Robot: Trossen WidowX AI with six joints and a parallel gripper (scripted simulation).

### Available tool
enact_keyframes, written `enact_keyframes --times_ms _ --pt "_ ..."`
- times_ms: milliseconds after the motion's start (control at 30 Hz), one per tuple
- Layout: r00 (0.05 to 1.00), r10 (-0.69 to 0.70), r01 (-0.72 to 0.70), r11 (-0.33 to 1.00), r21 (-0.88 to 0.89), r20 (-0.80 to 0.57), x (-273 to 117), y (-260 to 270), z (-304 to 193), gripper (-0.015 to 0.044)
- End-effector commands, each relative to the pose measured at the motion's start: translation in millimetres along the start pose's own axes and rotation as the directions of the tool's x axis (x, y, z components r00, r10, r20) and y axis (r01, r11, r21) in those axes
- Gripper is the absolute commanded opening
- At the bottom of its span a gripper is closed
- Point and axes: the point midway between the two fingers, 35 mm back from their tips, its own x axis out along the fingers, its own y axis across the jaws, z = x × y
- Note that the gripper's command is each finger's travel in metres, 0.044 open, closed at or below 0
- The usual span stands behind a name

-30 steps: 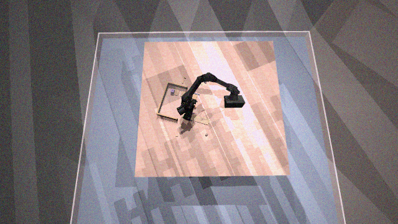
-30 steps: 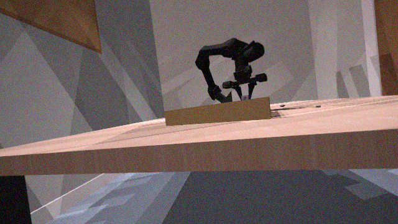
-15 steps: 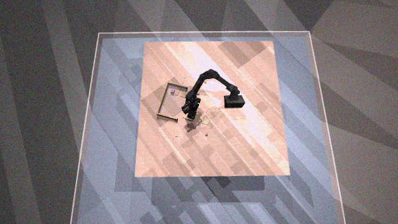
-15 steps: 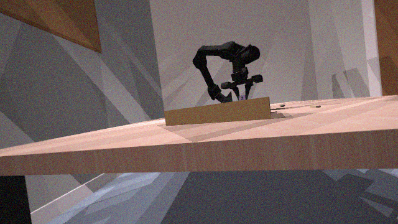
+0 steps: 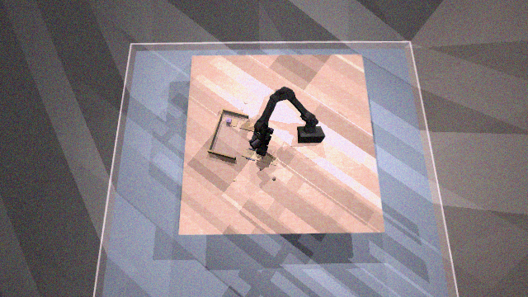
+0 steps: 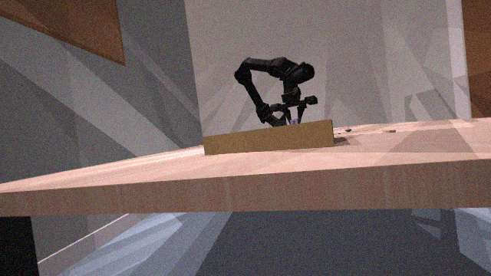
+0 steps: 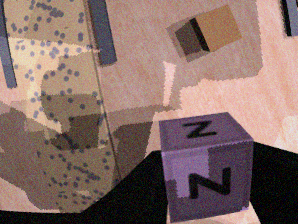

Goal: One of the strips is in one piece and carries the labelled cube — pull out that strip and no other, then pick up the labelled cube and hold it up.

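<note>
My gripper (image 6: pixel 294 119) (image 7: pixel 198 155) is shut on a purple cube (image 6: pixel 294 122) (image 7: pixel 200 175) marked with a black N. The cube is held above the table, between the dark fingers. A pale yellow strip (image 7: pixel 65 107) with blue-grey dots lies below and to the left of the cube in the wrist view, partly shaded; its ends are not clearly seen. Another small purple cube (image 5: pixel 228 120) stands inside the walled frame, near its upper left corner in the top view; its label is too small to read.
A low yellow-brown walled frame (image 5: pixel 223 156) (image 6: pixel 245 142) stands left of the arm, open towards it. An orange-brown block (image 7: pixel 220 29) lies on the table. Blue-grey bars (image 7: pixel 103 32) lie beside the dotted strip. A small dark ball (image 5: pixel 274 179) (image 6: pixel 347 129) lies farther off.
</note>
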Motion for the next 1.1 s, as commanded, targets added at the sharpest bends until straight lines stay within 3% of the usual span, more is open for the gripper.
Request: enact_keyframes --times_ms 0,333,1067 --pt "1.0 0.0 0.0 1.0 0.002 -0.004 1 -6 -10 0.0" --pt "1.0 0.001 -0.001 1.0 0.001 -0.005 -34 -7 -12 0.0" --pt "1.0 0.001 -0.001 1.0 0.001 -0.005 -35 -7 -12 0.0"
